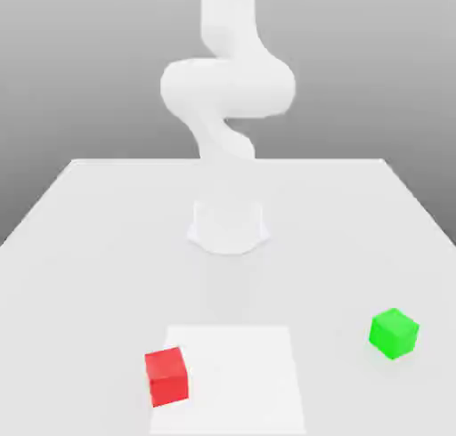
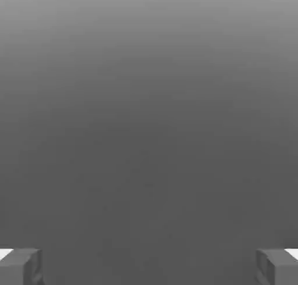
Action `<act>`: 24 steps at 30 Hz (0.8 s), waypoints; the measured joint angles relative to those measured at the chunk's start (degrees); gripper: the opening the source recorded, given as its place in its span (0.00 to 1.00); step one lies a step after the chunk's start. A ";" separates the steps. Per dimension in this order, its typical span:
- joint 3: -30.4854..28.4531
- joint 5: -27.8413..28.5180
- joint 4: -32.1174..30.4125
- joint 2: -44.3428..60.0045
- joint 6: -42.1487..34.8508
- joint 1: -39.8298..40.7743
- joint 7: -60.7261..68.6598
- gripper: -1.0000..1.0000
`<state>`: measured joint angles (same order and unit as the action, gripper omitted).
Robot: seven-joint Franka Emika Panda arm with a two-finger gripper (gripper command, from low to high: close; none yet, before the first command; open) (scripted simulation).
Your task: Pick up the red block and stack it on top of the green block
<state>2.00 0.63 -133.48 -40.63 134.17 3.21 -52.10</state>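
Red block sits on the surface, front, toward the exterior view's left; green block well apart, right. Likely light, rigid, matte, easy grip: pinch two opposite flat faces at mid-height. Tool spread wide, empty.
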 joint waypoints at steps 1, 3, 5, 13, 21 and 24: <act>0.84 0.30 -0.73 2.24 1.03 1.35 -2.72 0.50; 2.34 0.91 -2.14 6.51 3.02 3.81 -7.91 0.50; 3.76 1.59 -3.49 10.69 4.89 6.18 -13.06 0.50; 7.22 4.64 -8.88 27.33 12.43 13.50 -33.72 0.50; 6.69 4.04 -14.33 43.55 20.13 16.93 -51.75 0.50; 6.10 3.10 -15.29 49.47 23.88 16.70 -55.56 0.50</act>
<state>8.10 3.73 -148.77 8.84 158.05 19.92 -107.66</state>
